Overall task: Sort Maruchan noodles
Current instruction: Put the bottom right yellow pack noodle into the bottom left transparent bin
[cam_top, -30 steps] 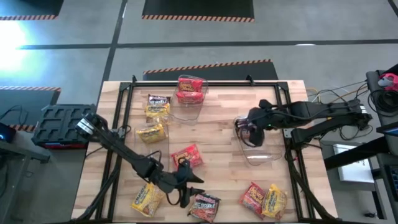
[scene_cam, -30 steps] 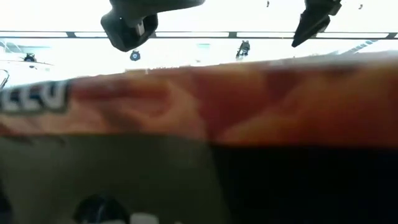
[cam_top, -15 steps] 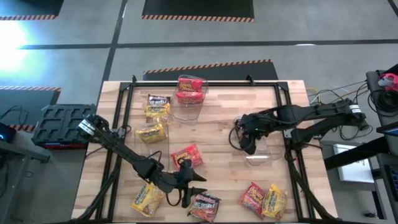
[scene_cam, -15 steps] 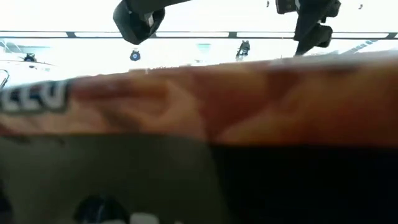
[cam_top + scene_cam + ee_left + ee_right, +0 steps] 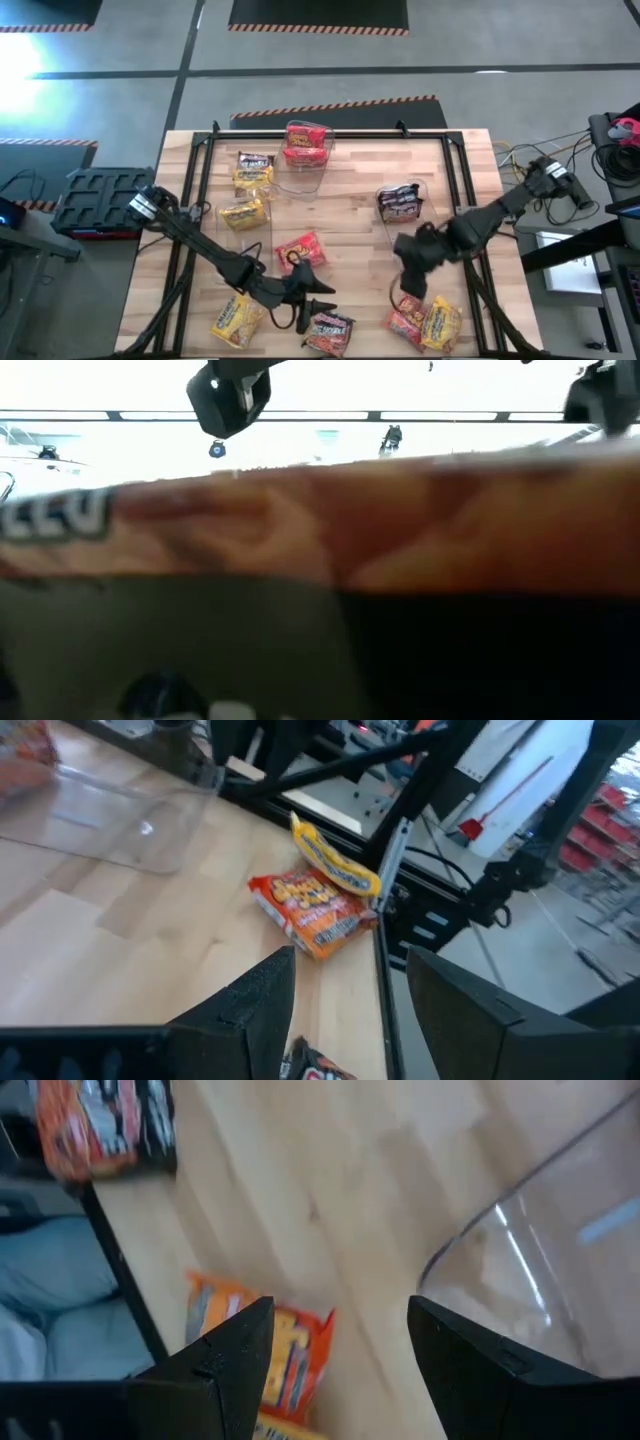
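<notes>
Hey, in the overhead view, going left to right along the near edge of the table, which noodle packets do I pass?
Yellow packet → dark packet → red packet → second yellow packet, which touches the red one.

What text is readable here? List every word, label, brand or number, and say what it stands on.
No text reads whole.
Packet against the low camera: white letters, cut off and blurred, unreadable.
Red-orange packet, left wrist view: print blurred.
Dark packet, right wrist view: label blurred.
High view, for instance the red packet: print too small.
</notes>
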Motion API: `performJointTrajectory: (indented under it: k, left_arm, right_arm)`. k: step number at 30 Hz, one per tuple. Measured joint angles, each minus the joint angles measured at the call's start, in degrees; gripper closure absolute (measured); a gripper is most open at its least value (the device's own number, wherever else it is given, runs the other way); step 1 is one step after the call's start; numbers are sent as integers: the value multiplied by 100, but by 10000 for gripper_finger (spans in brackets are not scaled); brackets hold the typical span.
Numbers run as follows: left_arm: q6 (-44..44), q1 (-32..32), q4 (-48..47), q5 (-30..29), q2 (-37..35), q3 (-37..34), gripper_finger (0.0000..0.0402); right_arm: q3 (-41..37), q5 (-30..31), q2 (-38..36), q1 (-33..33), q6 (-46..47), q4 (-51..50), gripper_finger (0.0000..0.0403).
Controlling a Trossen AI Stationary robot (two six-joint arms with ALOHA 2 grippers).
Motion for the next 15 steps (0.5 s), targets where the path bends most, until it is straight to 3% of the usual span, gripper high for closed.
performJointTrajectory:
  k: [10,15]
  left_arm:
    - [104,24,141,77,286,318,225]
    - [373,17,92,357,500,688,225]
  right_arm:
    - [-51,-55,736,1489,1668,61,184]
    - [66,-644,1211,1860,1794,73,184]
